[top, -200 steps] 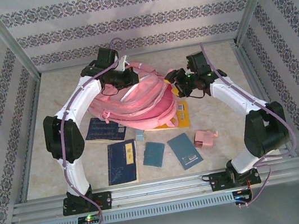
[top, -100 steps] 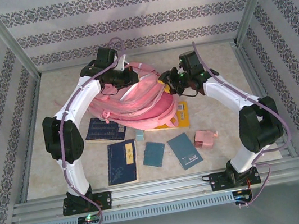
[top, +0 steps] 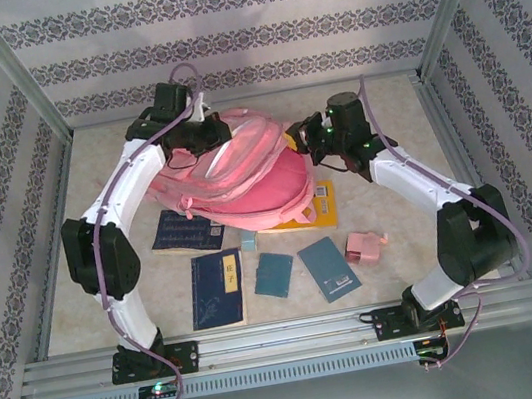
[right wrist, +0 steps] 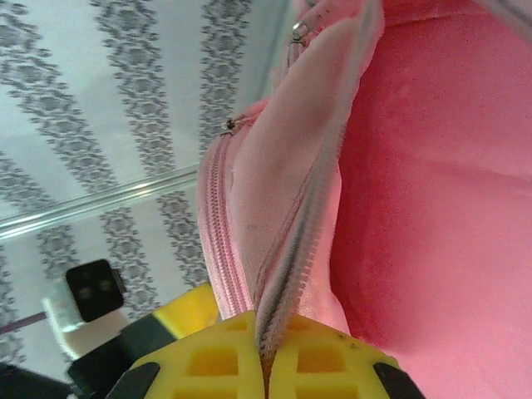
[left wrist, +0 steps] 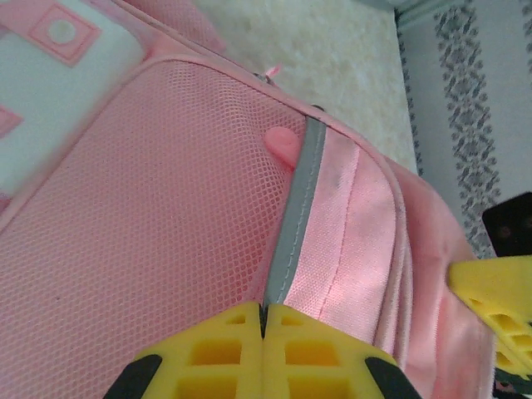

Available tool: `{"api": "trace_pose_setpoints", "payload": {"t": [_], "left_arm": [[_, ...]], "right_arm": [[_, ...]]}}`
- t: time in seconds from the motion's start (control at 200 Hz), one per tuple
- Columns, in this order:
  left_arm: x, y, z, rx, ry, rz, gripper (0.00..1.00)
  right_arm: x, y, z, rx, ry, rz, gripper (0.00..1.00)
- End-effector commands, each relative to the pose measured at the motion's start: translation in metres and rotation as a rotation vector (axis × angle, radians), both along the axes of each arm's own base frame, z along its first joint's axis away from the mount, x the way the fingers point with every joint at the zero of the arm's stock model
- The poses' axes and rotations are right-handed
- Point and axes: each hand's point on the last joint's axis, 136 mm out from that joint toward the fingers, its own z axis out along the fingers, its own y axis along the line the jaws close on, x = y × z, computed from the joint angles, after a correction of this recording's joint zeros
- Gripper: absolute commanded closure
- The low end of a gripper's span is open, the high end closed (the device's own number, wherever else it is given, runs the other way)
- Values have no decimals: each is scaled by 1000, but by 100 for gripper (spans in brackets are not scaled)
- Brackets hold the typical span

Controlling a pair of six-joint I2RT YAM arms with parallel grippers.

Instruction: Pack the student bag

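One student bag, pink, at the far middle of the table; books and a small pouch lie on the near side of it. I have my left gripper clenched on its grey strip, my right gripper clenched on its zip edge

Large pink student bag, mesh panel, grey strip, at the middle of the table
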Motion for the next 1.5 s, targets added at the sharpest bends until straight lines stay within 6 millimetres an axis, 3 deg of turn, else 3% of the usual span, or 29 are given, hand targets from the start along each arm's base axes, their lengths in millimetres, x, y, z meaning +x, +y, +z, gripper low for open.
{"api": "trace_pose_setpoints", "payload": {"t": [0.0, 0.33, 0.495, 0.635, 0.734, 0.849, 0.939, 1.079, 1.269, 1.494], "left_arm": [[13, 31, 35, -43, -79, 127, 100], [22, 45, 39, -71, -82, 161, 100], [22, 45, 37, -34, -73, 146, 100], [7, 42, 41, 111, -100, 130, 62], [-10, 41, 48, 214, -134, 128, 49], [-34, 26, 64, 292, -197, 74, 43], [-56, -2, 74, 357, -256, -49, 38], [-82, -44, 73, 401, -288, -222, 33], [-84, -69, 63, 491, -333, -303, 33], [-67, -66, 39, 664, -338, -281, 39]], "right_arm": [[6, -5, 34, 44, -103, -46, 100], [-15, -9, -2, -18, -84, 25, 100], [-5, 0, 22, 35, -112, 13, 100], [4, 18, 55, 80, -150, -1, 100], [8, 25, 69, 94, -153, -12, 100], [9, 31, 82, 109, -164, -13, 100], [10, 35, 86, 115, -167, -15, 100], [11, 42, 88, 124, -164, -8, 100], [10, 45, 86, 131, -159, -2, 100], [10, 43, 86, 144, -147, -8, 100]]}}
